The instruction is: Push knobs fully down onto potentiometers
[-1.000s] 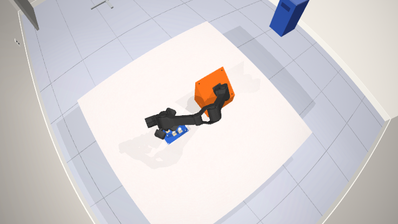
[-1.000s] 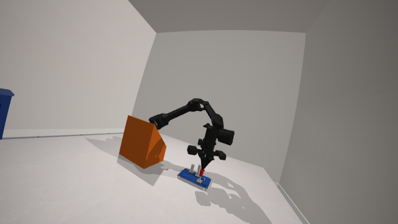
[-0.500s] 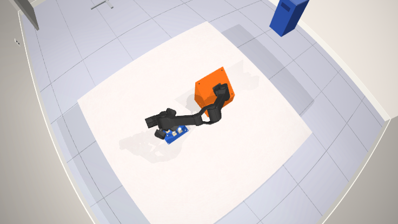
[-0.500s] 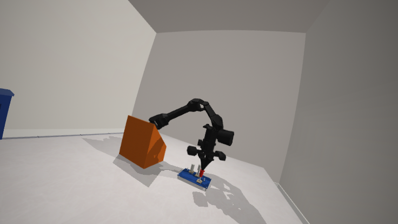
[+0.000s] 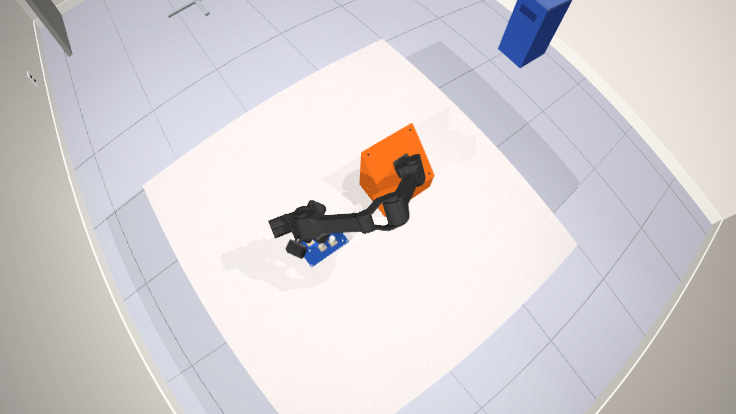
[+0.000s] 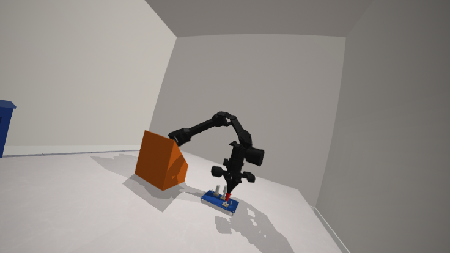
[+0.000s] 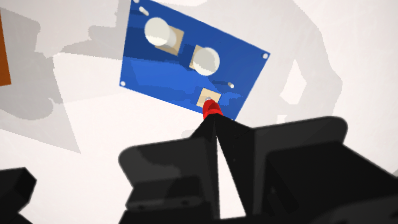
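Note:
The blue circuit board (image 5: 321,255) (image 6: 208,197) (image 7: 155,77) stands on short legs. A red knob (image 6: 227,197) (image 7: 212,108) stands above a tan potentiometer body (image 6: 225,205) (image 7: 208,93), with a bit of grey shaft showing between them. Two white cylindrical parts stand on tan bodies: one (image 6: 217,189) (image 7: 157,31) toward the far end, the other (image 6: 225,190) (image 7: 205,61) in the middle. Whether they sit against their bodies is unclear. My gripper (image 6: 229,192) (image 7: 213,118) is shut, with its fingertips at the top of the red knob and nothing visible between them. The top view hides the red knob.
The orange angled block (image 5: 387,151) (image 6: 154,162) carries the arm's base. The arm reaches from it over the board. The middle white part stands close beside the fingertips. A small pin (image 7: 230,85) stands on the board near the red knob. A blue bin (image 5: 532,36) stands beyond the table.

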Motion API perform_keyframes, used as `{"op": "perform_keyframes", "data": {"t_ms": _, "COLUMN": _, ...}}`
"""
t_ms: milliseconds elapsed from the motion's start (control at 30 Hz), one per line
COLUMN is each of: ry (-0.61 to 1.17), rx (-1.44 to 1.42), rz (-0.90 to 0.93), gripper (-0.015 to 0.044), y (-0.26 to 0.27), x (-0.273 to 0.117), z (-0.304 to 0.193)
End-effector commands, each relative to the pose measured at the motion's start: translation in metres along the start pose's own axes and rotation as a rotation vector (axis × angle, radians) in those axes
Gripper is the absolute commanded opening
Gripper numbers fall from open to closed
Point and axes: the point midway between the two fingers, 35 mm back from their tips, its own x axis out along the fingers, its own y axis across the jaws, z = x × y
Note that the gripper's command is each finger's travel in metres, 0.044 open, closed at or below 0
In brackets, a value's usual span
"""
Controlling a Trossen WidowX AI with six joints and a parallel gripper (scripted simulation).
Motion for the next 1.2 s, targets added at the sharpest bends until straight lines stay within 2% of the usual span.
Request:
{"op": "perform_keyframes", "data": {"t_ms": 0, "ry": -0.005, "rx": -0.002, "rz": 0.0, "gripper": 0.0, "y": -0.0007, "x": 0.0061, "z": 0.0003}}
{"op": "perform_keyframes", "data": {"t_ms": 1167, "ry": -0.006, "rx": -0.002, "rz": 0.0, "gripper": 0.0, "y": -0.0008, "x": 0.0101, "z": 0.0003}}
